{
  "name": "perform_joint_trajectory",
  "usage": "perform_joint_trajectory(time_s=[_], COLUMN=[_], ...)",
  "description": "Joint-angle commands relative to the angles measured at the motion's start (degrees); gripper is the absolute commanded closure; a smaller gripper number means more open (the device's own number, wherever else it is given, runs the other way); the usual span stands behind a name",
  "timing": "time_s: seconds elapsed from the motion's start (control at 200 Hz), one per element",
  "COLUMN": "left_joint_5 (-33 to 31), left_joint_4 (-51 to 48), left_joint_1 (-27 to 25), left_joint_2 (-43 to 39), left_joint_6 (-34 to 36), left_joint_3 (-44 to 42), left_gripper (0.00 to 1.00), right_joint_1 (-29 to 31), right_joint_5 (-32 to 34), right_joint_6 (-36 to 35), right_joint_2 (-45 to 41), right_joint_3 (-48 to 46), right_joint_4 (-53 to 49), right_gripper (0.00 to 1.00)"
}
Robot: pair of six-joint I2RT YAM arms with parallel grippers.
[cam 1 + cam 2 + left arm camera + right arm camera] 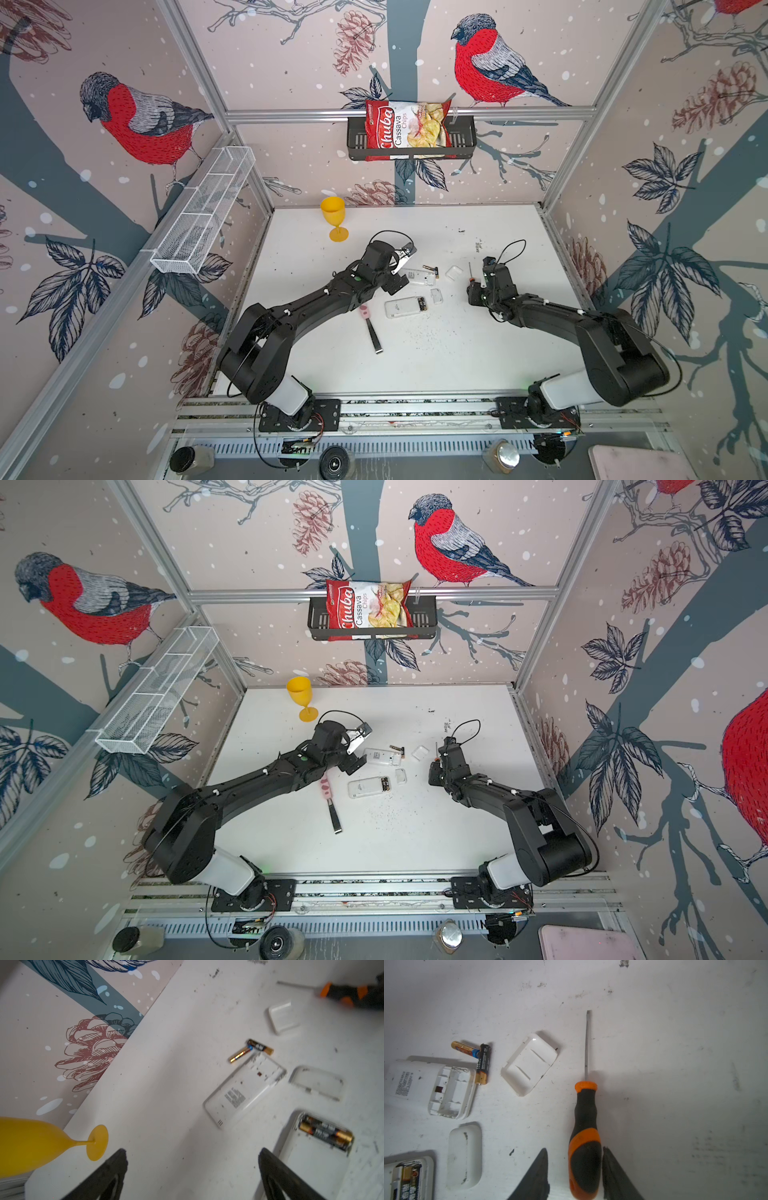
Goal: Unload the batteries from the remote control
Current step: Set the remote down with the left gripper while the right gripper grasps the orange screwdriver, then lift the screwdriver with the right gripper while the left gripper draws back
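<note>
Lying loose on the white table (415, 365), two batteries (432, 270) touch at one end in an L: a dark one (260, 1047) with a coppery tip and a gold-and-blue one (241, 1054), both just beside the open bay of the emptied remote (245, 1088), which rests face down. Near it the second remote (315, 1159), also face down, has a pair of batteries (326, 1133) seated side by side in its uncovered bay. An upturned cover (529, 1064) lies between the loose batteries and the screwdriver (585, 1126), and a scuffed cover (464, 1155) lies beside the second remote.

The left gripper (192, 1152) hangs over bare table close to the emptied remote, jaws spread wide, holding nothing. The right gripper (575, 1150) straddles the screwdriver's orange-and-black handle; one finger is against it, while a strip of table shows between the handle and the other finger (no clamp that I can see).

The tabletop is scuffed, with dark smudges and a scatter of specks. A pink-handled tool (372, 328) lies near the left arm (316, 299) and a yellow goblet (334, 218) stands upright at the back. The walls (291, 62), papered with red bullfinches and pine cones, rise in aluminium framing (291, 115); a black basket (465, 141) on the back wall holds a bag of cassava chips (403, 129), and a white mesh shelf (203, 212) hangs on the left wall.
</note>
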Motion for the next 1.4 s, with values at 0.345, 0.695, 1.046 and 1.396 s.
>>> perform_joint_trajectory(time_s=[0.345,0.695,1.046,1.396], left_joint_5=[0.25,-5.62,1.42,10.10], left_joint_4=[0.69,28.29,32.37,35.38], left_joint_1=[0.02,0.25,0.34,1.03], left_joint_2=[-2.34,-18.24,-22.82,-23.79], left_joint_6=[-28.48,-43.46,-51.28,-62.62], left_joint_3=[1.81,-21.76,-29.00,-31.21], left_gripper=[0.03,0.03,0.11,0.24], right_joint_1=[0.50,3.38,13.40,18.98], right_joint_5=[1.09,0.34,2.77,-5.08], right_joint_6=[-1.03,-3.38,-10.07,-13.09], right_joint_2=[3.85,3.14,-6.14,-15.14], right_joint_3=[1.77,2.23,0.40,-2.59], right_joint_4=[0.31,0.83,3.83,12.59], right_gripper=[0.67,0.80,0.92,0.92])
